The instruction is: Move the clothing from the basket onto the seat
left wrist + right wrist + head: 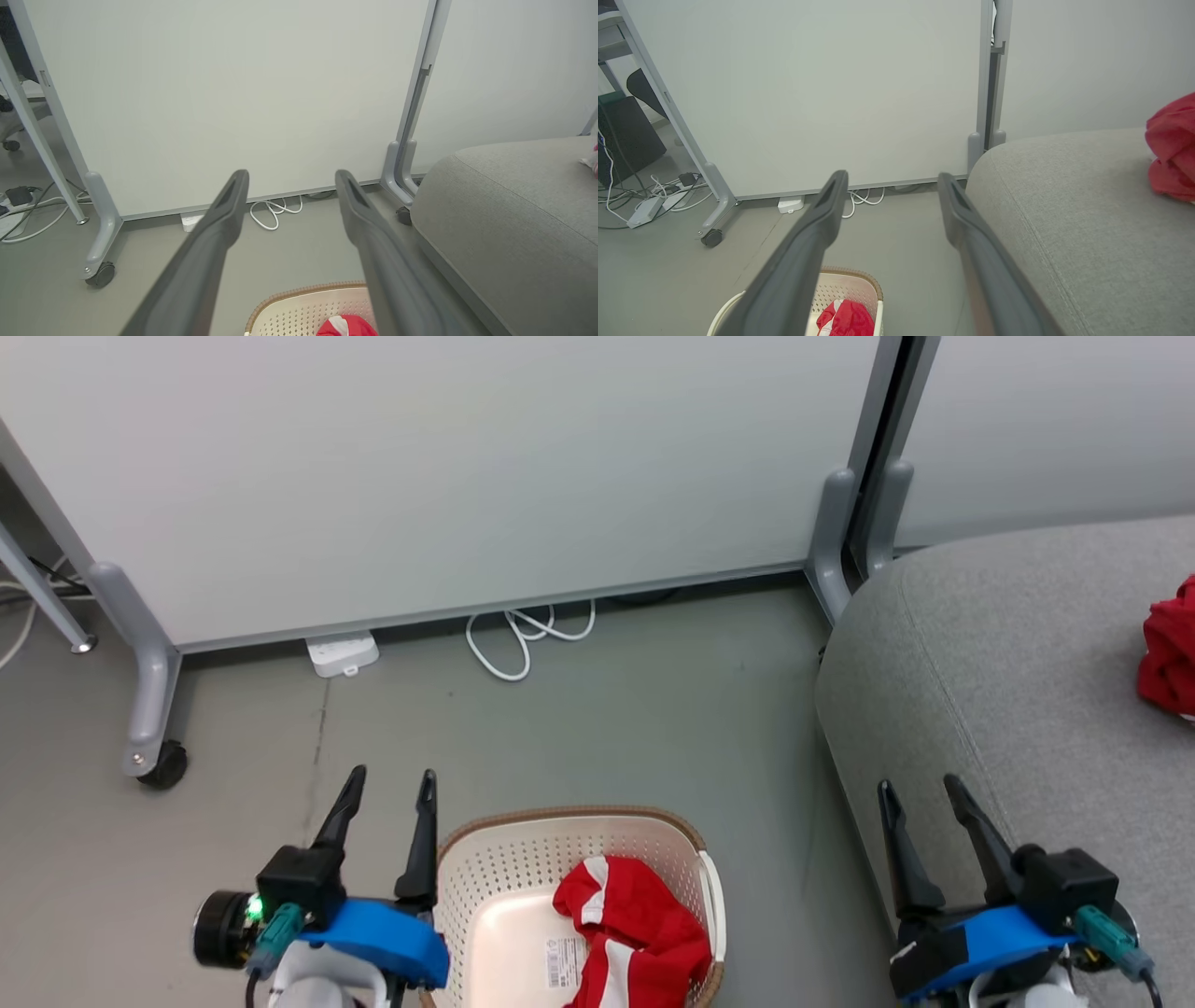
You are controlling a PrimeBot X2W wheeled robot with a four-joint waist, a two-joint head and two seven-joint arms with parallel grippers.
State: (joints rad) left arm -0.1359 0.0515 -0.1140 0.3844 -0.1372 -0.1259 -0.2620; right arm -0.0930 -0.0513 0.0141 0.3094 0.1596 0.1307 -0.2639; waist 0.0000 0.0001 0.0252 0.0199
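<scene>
A red striped garment (635, 924) is being shown crumpled inside the basket (485, 882), toward its 3 o'clock side, while a label sticker (561, 961) is being exposed on the bare bottom just beside it at 9 o'clock. The basket is being seen on the grey floor (607, 737) at 6 o'clock of the head view. A second red garment (1169, 653) is being supported on the seat (1008, 709), which is being seen at 3 o'clock, well apart from the basket. The left gripper (392, 782) is being held just beside the basket's rim at its 9 o'clock, its fingers being spread apart with nothing between them. The right gripper (920, 786) is being held at 5 o'clock of the head view, over the seat's rounded front edge, its fingers likewise being spread apart and empty. At 12 o'clock, a pale partition panel (467, 476) is being seen, with a looped white cable (523, 639) lying at its foot and a castor (163, 767) at 9 o'clock.
</scene>
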